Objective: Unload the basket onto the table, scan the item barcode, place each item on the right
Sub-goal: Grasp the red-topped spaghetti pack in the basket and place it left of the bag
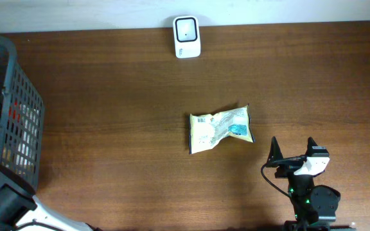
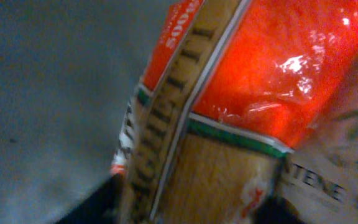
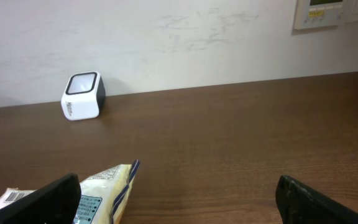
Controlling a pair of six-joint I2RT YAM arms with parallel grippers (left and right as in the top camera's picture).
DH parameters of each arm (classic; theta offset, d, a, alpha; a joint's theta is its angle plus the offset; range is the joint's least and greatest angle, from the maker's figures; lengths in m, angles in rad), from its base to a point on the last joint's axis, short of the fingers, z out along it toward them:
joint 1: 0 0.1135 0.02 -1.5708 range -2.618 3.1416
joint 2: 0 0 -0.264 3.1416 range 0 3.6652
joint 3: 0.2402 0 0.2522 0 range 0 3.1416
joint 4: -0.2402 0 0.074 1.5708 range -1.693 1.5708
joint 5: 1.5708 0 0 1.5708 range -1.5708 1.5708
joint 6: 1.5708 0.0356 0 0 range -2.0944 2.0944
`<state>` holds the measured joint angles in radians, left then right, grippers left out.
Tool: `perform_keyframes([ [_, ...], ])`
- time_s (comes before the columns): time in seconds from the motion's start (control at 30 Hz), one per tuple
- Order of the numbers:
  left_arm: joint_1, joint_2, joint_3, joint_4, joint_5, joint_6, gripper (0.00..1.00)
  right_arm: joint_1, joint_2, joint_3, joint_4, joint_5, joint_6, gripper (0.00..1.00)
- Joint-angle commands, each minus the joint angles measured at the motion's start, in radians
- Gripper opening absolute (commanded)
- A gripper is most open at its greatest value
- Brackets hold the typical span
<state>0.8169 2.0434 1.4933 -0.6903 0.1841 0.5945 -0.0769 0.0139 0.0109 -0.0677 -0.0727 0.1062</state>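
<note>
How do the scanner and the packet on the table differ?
The scanner is white, boxy and rigid; the packet is yellowish with blue print and crumpled. The scanner stands at the far edge of the table; the packet lies flat near the middle, closer to the open right gripper. Both rest on the table, untouched.

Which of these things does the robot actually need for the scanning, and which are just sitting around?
For the job: scanner, yellow packet, red packet, basket.
Just there: wall panel, table.
</note>
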Motion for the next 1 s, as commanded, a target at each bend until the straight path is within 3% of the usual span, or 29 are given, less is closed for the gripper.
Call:
perform_keyframes([
  [0.0,-0.002,0.020,-0.034,-0.005,-0.008,0.004,0.00,0.006,-0.007,-0.005,-0.004,-0.006,0.006,0.99],
  [0.13,-0.009,-0.084,0.084,-0.009,0.001,-0.045,0.00,0.006,-0.007,-0.005,-0.004,-0.006,0.006,0.99],
  [0.23,-0.010,-0.226,0.231,0.005,0.011,-0.193,0.00,0.006,-0.007,-0.005,-0.004,-0.006,0.006,0.99],
  [0.33,-0.011,-0.388,0.427,0.026,0.165,-0.431,0.00,0.006,-0.007,-0.005,-0.004,-0.006,0.006,0.99],
  [0.4,-0.032,-0.492,0.496,0.030,0.302,-0.486,0.00,0.006,-0.007,-0.005,-0.004,-0.006,0.006,0.99],
  [0.47,-0.115,-0.618,0.501,0.044,0.443,-0.489,0.00,0.006,-0.007,-0.005,-0.004,-0.006,0.006,0.99],
  [0.53,-0.317,-0.695,0.501,-0.095,0.449,-0.489,0.00,0.006,-0.007,-0.005,-0.004,-0.006,0.006,0.99],
  [0.6,-0.547,-0.671,0.477,-0.213,0.431,-0.491,0.00,0.006,-0.007,-0.005,-0.004,-0.006,0.006,0.99],
  [0.67,-0.787,-0.581,0.354,-0.250,0.270,-0.612,0.00,0.006,-0.007,-0.005,-0.004,-0.006,0.006,0.99],
  [0.77,-0.980,-0.363,0.175,-0.224,0.177,-0.731,0.00,0.006,-0.007,-0.005,-0.004,-0.006,0.006,0.99],
  [0.87,-1.062,-0.150,0.134,-0.188,0.174,-0.809,0.00,0.006,-0.007,-0.005,-0.004,-0.006,0.006,0.99],
  [0.9,-1.085,-0.058,0.134,-0.176,0.174,-0.905,0.00,0.006,-0.007,-0.005,-0.004,-0.006,0.006,0.99],
  [0.97,-1.106,0.042,0.134,-0.156,0.174,-0.985,0.00,0.006,-0.007,-0.005,-0.004,-0.006,0.006,0.99],
])
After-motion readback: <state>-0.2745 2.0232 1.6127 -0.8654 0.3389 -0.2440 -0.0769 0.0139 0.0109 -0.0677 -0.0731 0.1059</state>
